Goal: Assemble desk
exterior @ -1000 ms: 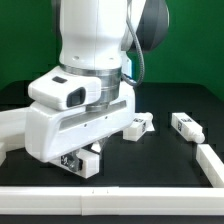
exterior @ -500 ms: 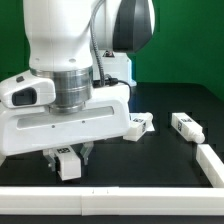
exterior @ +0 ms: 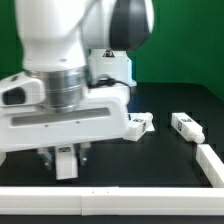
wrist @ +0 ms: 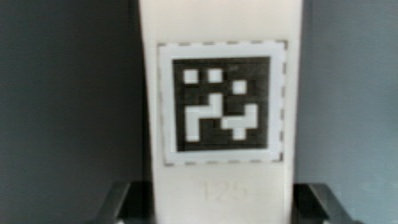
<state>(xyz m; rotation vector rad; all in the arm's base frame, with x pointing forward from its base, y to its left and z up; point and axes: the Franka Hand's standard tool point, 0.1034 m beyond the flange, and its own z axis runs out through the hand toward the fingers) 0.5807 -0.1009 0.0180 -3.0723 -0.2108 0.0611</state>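
We see a black table [exterior: 160,165] spreading across the scene. A long white border rail [exterior: 140,199] runs along its near edge. A second stretch of white rail [exterior: 212,163] slants toward the near side on the exterior view's right. Beyond the table's far edge stands a green backdrop [exterior: 190,45]. In the wrist view we make out a white leg with a black-and-white marker tag, held in the gripper.

Obstacles:
- held leg [exterior: 66,162], clamped flat in the gripper [exterior: 66,153], low over the table [exterior: 150,165]
- loose leg [exterior: 142,124] and second loose leg [exterior: 187,126], farther back on the exterior view's right, a bare gap between them
- border rail [exterior: 120,198], closing the near edge and right side

Free room: open table between held leg and rail.
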